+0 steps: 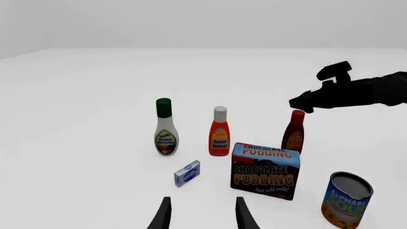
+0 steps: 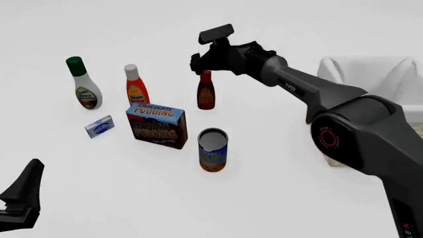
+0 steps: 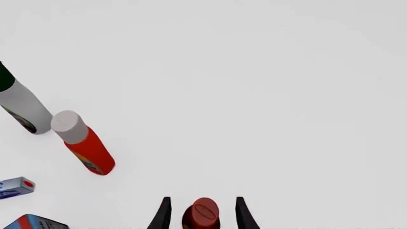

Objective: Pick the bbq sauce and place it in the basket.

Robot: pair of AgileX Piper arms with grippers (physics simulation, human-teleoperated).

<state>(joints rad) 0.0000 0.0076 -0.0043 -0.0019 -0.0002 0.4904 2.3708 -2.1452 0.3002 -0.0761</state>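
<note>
Red-capped bbq sauce (image 3: 202,215) just below right tool (image 3: 201,213) fingers

A plain white bench (image 2: 278,198) carries everything. The chocolate pudding box (image 2: 156,125) stands mid-cluster. From it, the soup can (image 2: 213,149) sits at four o'clock, the small blue packet (image 2: 99,126) at nine, the ranch bottle (image 2: 84,83) at ten, the ketchup bottle (image 2: 135,85) at eleven, the bbq sauce (image 2: 206,92) at one, and the basket (image 2: 377,89) at three, well apart.
</note>
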